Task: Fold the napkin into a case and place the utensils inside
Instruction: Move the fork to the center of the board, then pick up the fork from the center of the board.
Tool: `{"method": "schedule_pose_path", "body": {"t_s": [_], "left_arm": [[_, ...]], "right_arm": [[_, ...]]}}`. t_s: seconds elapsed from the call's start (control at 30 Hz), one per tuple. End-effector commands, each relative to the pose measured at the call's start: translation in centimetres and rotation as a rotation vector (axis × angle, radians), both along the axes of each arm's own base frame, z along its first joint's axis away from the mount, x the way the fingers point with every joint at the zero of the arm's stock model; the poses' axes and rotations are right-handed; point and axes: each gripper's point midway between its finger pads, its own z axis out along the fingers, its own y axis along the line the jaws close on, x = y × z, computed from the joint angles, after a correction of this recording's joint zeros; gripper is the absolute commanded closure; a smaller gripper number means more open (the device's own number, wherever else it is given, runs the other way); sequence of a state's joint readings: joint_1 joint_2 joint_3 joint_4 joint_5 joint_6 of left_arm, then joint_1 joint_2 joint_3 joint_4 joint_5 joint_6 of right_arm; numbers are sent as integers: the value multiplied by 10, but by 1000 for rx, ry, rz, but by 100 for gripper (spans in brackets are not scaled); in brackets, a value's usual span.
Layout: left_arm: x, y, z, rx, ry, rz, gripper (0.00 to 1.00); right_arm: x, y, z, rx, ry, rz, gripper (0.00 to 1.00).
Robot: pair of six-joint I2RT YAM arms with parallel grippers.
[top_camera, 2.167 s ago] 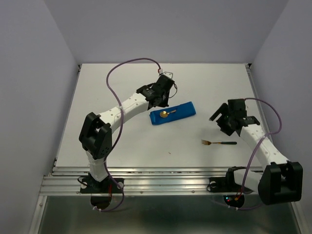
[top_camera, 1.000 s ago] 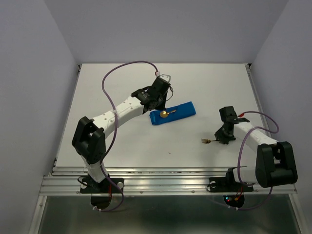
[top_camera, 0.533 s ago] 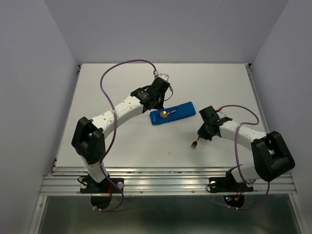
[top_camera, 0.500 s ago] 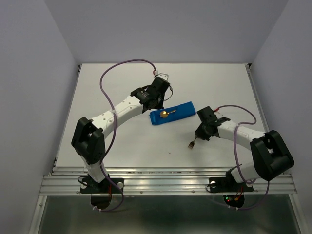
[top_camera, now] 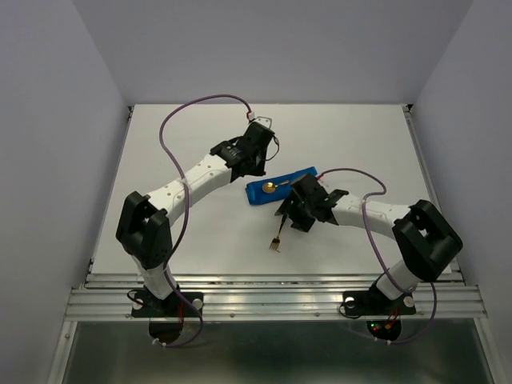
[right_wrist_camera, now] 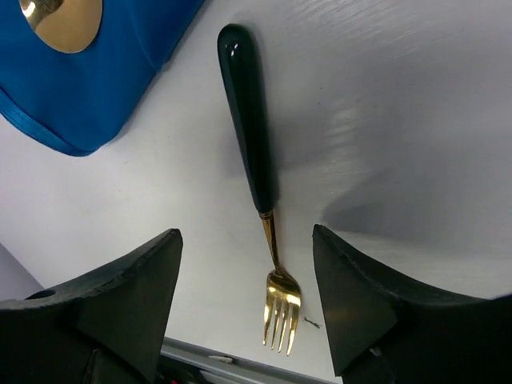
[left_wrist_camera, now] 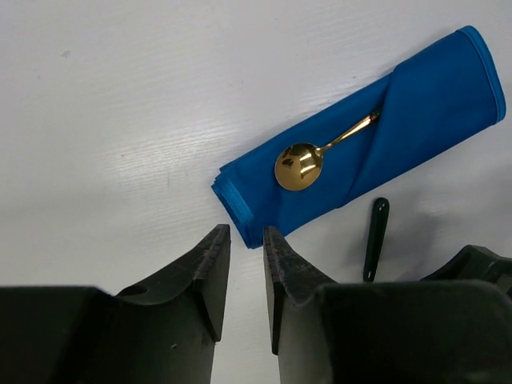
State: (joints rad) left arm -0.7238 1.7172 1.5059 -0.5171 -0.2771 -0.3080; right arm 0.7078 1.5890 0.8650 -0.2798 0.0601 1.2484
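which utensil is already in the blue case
The spoon: its handle is tucked under the fold of the blue case, gold bowl showing. The fork lies on the bare table beside the case.

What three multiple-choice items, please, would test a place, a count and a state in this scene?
1. The fork lies: A in the case; B on the table beside the case; C at the table's far edge.
2. Utensils in the case: A none; B one; C two.
3. The right end effector is: A open above the fork; B shut on the fork; C shut on the case.
Answers: 1 B, its whole length rests on bare table; 2 B, only the spoon is tucked in; 3 A, its fingers stand wide on either side of the fork.
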Motion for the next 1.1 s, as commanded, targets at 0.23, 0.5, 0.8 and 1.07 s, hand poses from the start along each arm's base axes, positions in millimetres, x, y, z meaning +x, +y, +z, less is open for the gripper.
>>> {"method": "schedule_pose_path", "body": {"t_s": [0.23, 0.5, 0.8, 1.07], "left_arm": [[-5, -28, 3, -132, 30, -98, 64], [-59, -78, -35, -218, 94, -139, 76], [-92, -112, -86, -163, 182, -103, 65], [-87, -98, -111, -81, 181, -49, 51]], "right_arm": [[54, -142, 61, -171, -242, -167, 27], [75, -211, 63, -199, -227, -204, 27], [81, -202, 55, -155, -206, -157, 27], [78, -202, 58, -158, -218, -144, 26]]}}
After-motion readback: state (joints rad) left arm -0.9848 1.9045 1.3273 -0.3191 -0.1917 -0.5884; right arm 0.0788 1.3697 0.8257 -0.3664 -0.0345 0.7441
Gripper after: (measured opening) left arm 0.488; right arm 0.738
